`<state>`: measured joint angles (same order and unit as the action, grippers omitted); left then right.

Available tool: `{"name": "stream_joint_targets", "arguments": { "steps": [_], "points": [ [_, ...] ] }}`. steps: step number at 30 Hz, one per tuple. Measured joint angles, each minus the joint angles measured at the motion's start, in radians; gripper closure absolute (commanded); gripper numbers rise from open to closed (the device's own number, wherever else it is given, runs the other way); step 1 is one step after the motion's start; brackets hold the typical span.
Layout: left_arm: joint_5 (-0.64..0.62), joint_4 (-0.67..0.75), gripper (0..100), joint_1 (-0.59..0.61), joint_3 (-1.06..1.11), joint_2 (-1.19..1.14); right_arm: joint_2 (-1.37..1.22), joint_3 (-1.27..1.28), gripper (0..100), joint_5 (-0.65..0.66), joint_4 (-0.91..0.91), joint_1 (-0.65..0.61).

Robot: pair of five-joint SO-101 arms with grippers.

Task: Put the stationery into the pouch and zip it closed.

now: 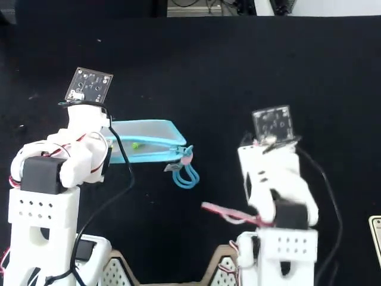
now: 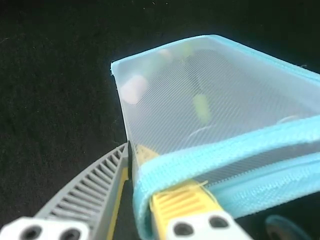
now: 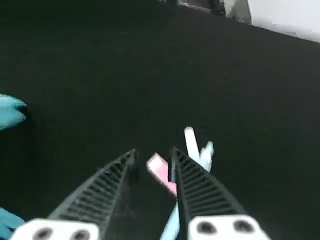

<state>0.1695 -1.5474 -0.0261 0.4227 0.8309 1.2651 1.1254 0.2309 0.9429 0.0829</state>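
A light-blue see-through pouch lies left of centre, its zip side facing the arms and a blue loop strap at its right end. Something small and green shows inside it. In the left wrist view the pouch holds a green item and a pale item. My left gripper is shut on the pouch's rim at its left end. My right gripper is part shut and empty, with a pink piece on the table beyond it.
Black cloth covers the table. Beyond the right gripper lie white and light-blue pieces. A pale object sits at the right edge. The arm bases stand along the front edge.
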Motion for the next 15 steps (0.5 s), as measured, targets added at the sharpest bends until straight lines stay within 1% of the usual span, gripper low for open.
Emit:
{"name": "stream_joint_targets", "arguments": {
  "steps": [2,7,15],
  "points": [
    [0.000,0.000,97,0.000,0.000,0.000,-0.094,0.000,89.8,-0.002,-0.015,0.052],
    [0.000,0.000,97,0.000,0.000,0.000,-0.359,-0.080,83.5,-0.002,-0.044,0.158],
    [0.000,0.000,97,0.000,0.000,0.000,-0.835,-0.347,83.7,-0.002,-0.043,0.172]
  ]
}}
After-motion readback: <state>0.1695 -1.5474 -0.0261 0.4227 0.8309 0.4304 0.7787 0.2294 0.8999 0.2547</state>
